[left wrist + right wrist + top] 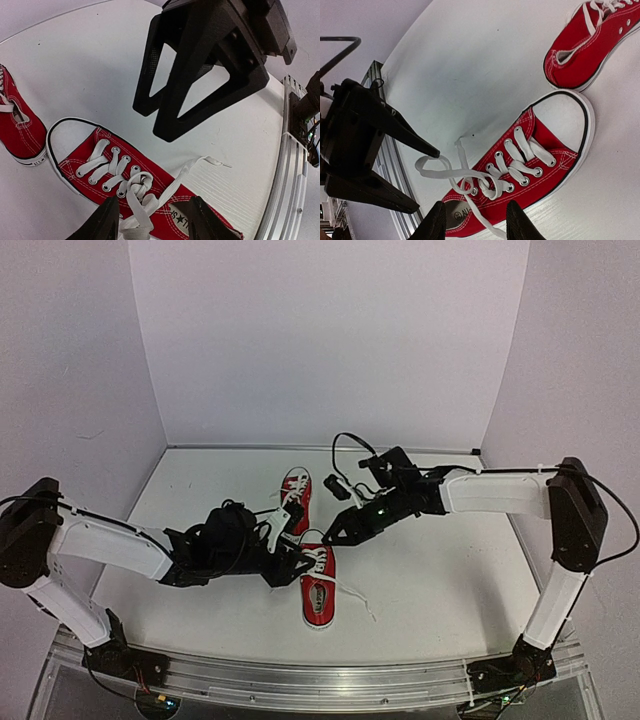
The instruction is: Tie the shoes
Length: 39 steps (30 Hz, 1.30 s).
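We see both claws meet over the near shoe (pixel 318 592), which lies on the table (pixel 450 570) with its toe away from the arm bases. The left claw (pixel 289 561) comes in from the left and the right claw (pixel 334 534) from the right, tips close together but apart. The far shoe (pixel 295 495) lies beyond them both.

In the left wrist view, the left claw (pixel 152 222) stands about half wide, its fingers (pixel 107 222) on either side of the shoe's tongue. The near shoe (pixel 95 155) lies right under it, toe to the claw's upper left. The lace (pixel 137 192), twisted over the top eyelets, runs into the gap between the fingers; we cannot tell whether it touches either pad. One loose strand trails off to the claw's right across the table. The right claw (pixel 156 120) hangs ahead and above, jaws apart, nothing between them.

In the right wrist view, the right claw (pixel 476 225) is partly wide and holds nothing that we can make out; a thin strand passes down between its fingers (pixel 437 225). The near shoe (pixel 535 155) lies just ahead of it, toe to the right. A loop of lace (pixel 437 172) stretches left toward the left claw (pixel 426 179), and the loop's end shows in the gap between that claw's fingers. The far shoe (pixel 585 50) lies further ahead, its heel just beside the near shoe's toe cap
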Each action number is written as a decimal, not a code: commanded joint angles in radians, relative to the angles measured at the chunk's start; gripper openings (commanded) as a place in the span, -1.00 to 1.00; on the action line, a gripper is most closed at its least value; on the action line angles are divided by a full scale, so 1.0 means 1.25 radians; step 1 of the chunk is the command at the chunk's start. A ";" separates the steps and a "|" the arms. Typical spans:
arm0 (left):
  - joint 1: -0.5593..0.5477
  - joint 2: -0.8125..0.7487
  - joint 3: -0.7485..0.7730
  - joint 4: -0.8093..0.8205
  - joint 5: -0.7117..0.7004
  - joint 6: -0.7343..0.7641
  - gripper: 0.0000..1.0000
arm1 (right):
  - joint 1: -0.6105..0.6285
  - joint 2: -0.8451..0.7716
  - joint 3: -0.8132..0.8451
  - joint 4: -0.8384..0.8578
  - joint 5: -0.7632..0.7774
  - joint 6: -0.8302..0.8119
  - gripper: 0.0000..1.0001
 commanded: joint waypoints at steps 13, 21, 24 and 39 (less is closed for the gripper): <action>0.042 0.004 -0.033 0.049 0.042 -0.059 -0.62 | 0.009 0.096 0.084 -0.059 -0.020 -0.099 -0.39; 0.046 0.016 -0.036 0.044 0.051 -0.064 -0.79 | 0.040 0.139 0.130 -0.096 -0.006 -0.143 -0.44; 0.046 0.014 -0.037 0.043 0.049 -0.064 -0.80 | 0.050 0.155 0.142 -0.113 0.016 -0.154 -0.49; 0.049 0.006 -0.044 0.046 0.047 -0.059 -0.82 | 0.090 0.182 0.171 -0.162 0.089 -0.188 -0.73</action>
